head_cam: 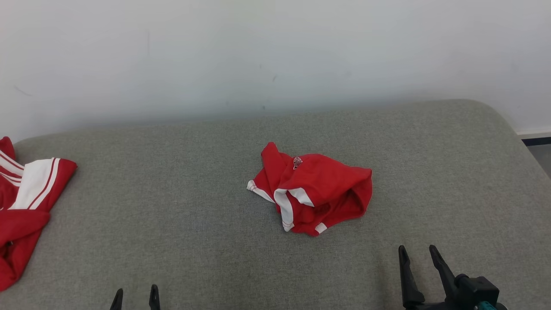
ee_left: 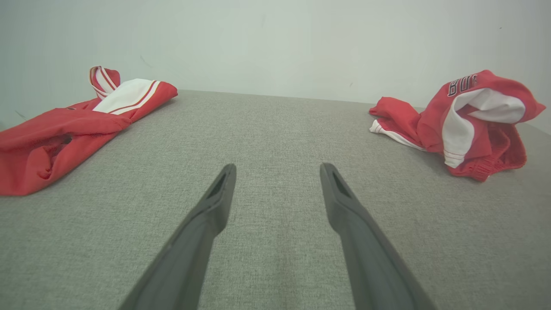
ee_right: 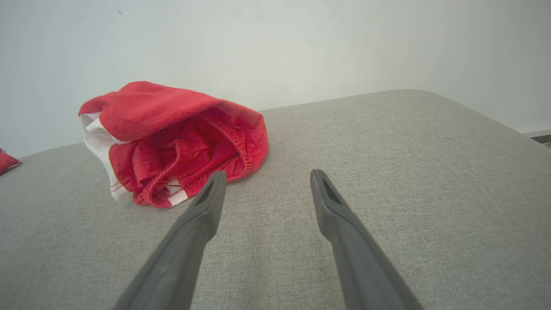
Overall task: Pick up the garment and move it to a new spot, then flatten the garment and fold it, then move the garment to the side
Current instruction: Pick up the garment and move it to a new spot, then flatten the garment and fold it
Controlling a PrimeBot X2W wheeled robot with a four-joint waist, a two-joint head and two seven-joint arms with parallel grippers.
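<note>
Spread and empty, the left gripper (head_cam: 136, 290) and right gripper (head_cam: 417, 249) sat near; the crumpled garment (head_cam: 316, 189) lay central on the padded surface (head_cam: 193, 224), far-left of the right gripper (the nearer arm).

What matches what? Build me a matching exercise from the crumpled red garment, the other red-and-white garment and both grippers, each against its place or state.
Column one
1. crumpled red garment
2. second red-and-white garment
3. left gripper
4. right gripper

Column two
A. lower right of the head view, open and empty
B. far left edge of the grey surface
C. bunched up in the middle of the surface
D. lower left of the head view, open, fingertips at the bottom edge

Pairs: 1-C, 2-B, 3-D, 4-A
</note>
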